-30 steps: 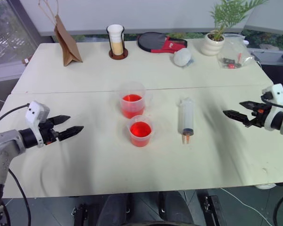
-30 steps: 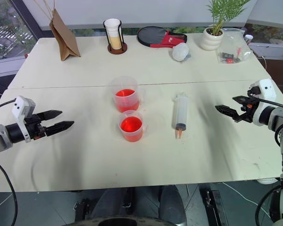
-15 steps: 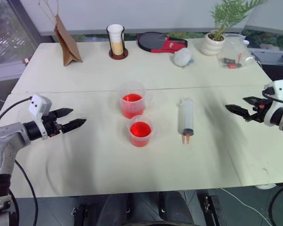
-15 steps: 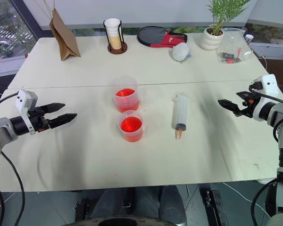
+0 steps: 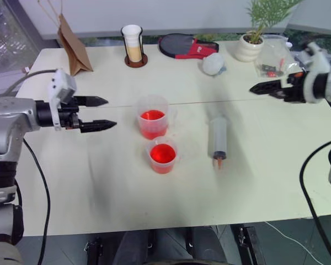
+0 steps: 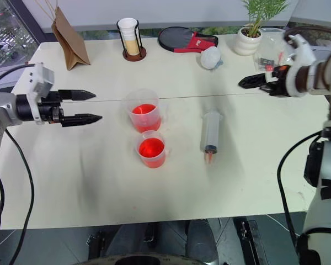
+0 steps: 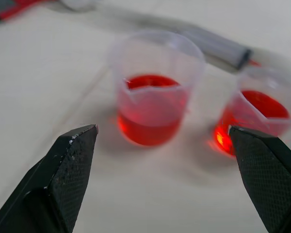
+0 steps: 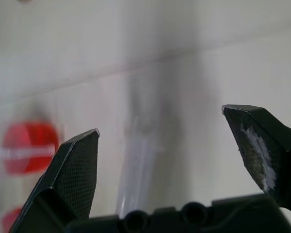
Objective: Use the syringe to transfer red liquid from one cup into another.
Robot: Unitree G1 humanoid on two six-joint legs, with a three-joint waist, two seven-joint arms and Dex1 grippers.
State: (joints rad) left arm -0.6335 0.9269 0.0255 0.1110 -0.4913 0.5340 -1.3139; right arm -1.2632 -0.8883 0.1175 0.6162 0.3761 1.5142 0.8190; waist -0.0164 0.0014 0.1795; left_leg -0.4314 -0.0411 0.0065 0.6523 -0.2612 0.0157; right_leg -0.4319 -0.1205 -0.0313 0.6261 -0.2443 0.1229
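The taller clear cup (image 5: 153, 116) stands mid-table with red liquid (image 5: 152, 115) in its lower part. Just in front of it stands the shorter cup (image 5: 163, 155) with a pour lip, also holding red liquid. The syringe (image 5: 218, 138) lies flat to their right, its orange tip toward me. My left gripper (image 5: 110, 113) hovers open to the left of the taller cup, pointing at it; the left wrist view shows both cups (image 7: 155, 92) between its fingers (image 7: 68, 179). My right gripper (image 5: 259, 90) is raised and open, behind and to the right of the syringe.
Along the far edge stand a brown paper bag (image 5: 71, 41), a white cup in a dark holder (image 5: 133, 47), a black and red paddle (image 5: 185, 47), a white bundle (image 5: 213, 64), a potted plant (image 5: 254, 44) and a clear plastic bag (image 5: 273, 61).
Both arms have risen and swung inward. The left gripper has come closer to the cups, the right one has lifted toward the far side. Both stay open.
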